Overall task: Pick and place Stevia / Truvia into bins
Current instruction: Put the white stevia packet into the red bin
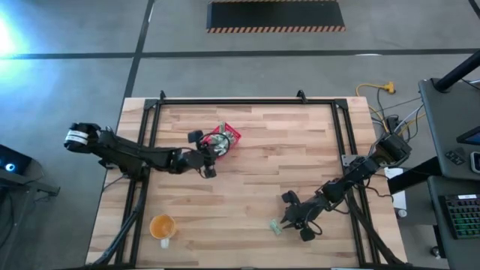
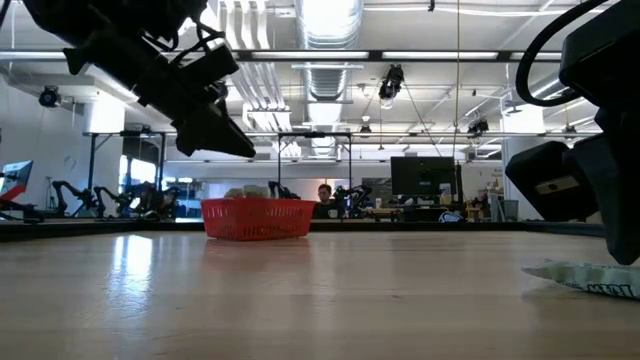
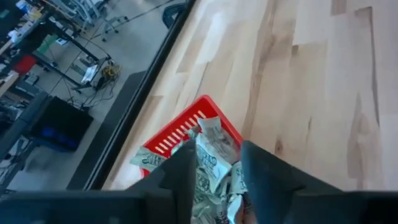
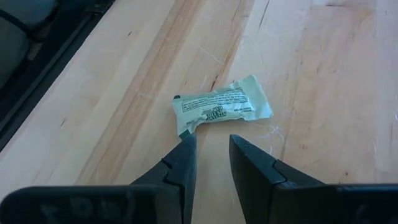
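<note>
Hovering over the red basket (image 1: 223,139) near the worktop's (image 1: 255,187) far edge, the left claw (image 3: 214,171) stands part open with nothing gripped between its fingers; packets (image 3: 211,155) lie heaped in the basket directly under it, so this looks like the drop-off end of one cycle. The right claw (image 4: 211,158) is at the near right of the worktop, lowered just beside a lone green-and-white packet (image 4: 221,107) that lies flat on the wood. Its fingers are parted by a narrow gap and hold nothing; the packet sits just ahead of the tips, untouched.

The next move probably belongs to the right arm: advance and lower so the fingers straddle the packet, close, then carry it across to the basket. A thin flat packet may be hard to pinch off bare wood.

Hard to make out: how many packets the basket holds and how full it is. An orange cup (image 1: 163,226) stands at the near left, well apart.
</note>
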